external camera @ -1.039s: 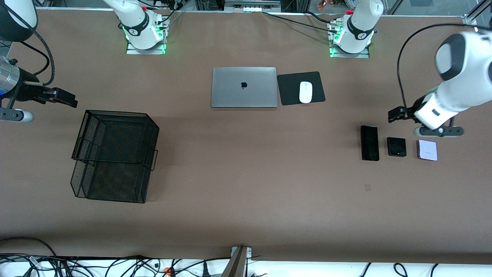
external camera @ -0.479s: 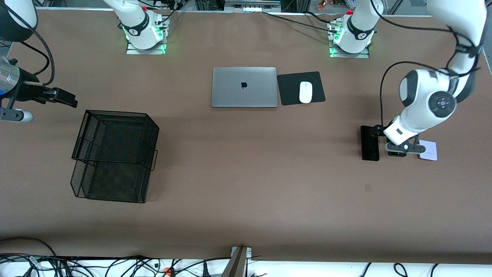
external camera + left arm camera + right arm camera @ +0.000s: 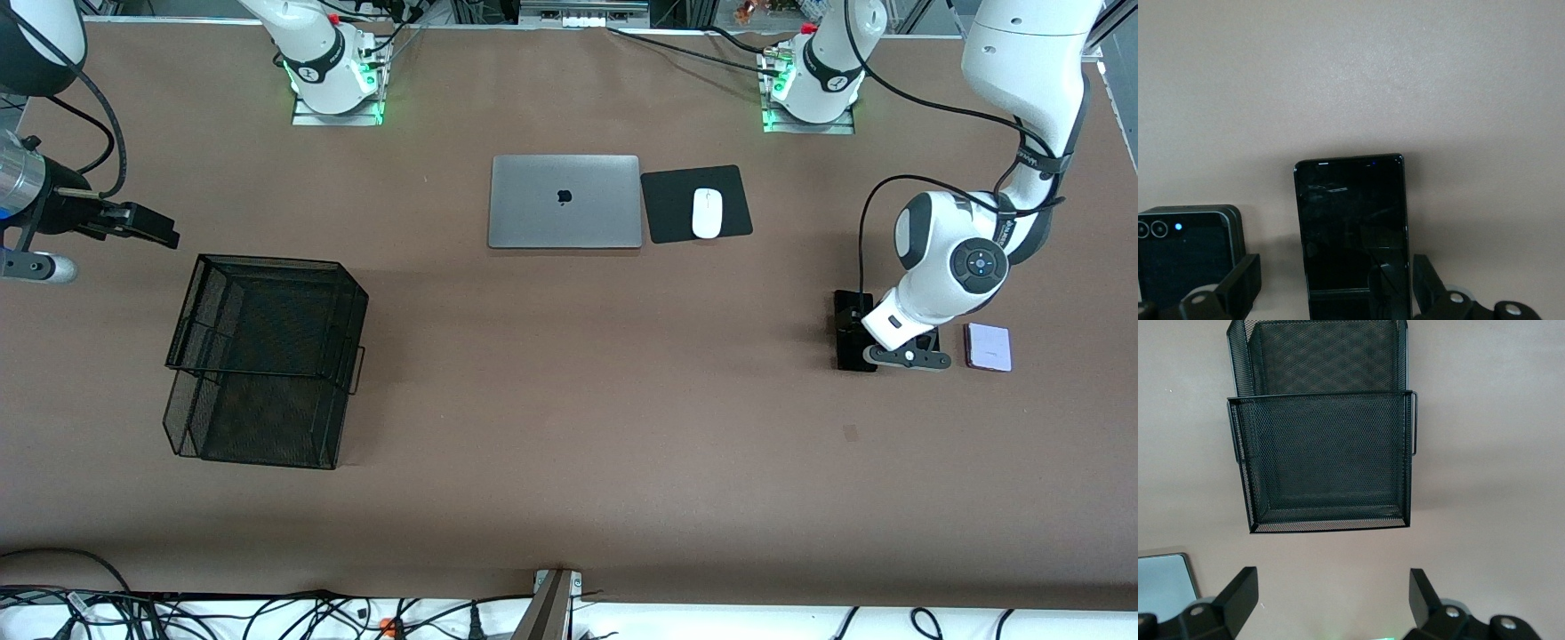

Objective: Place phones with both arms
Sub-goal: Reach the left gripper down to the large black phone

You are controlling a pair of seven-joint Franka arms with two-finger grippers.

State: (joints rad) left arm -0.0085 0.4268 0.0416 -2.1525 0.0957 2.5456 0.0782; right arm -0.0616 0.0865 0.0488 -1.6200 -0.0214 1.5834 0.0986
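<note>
On brown table (image 3: 569,498) | left gripper (image 3: 851,331) fingers spread over long black phone (image 3: 1353,233) | right gripper (image 3: 147,227) waits, fingers spread

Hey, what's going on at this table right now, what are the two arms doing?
The left gripper is open, its fingers on either side of the long black phone, which lies flat on the table; nothing is gripped yet. The small black phone and the pale lavender phone lie beside it, toward the left arm's end. The right gripper waits open, in the air near the black mesh tray, holding nothing. A closed laptop and a mouse sit untouched.
</note>
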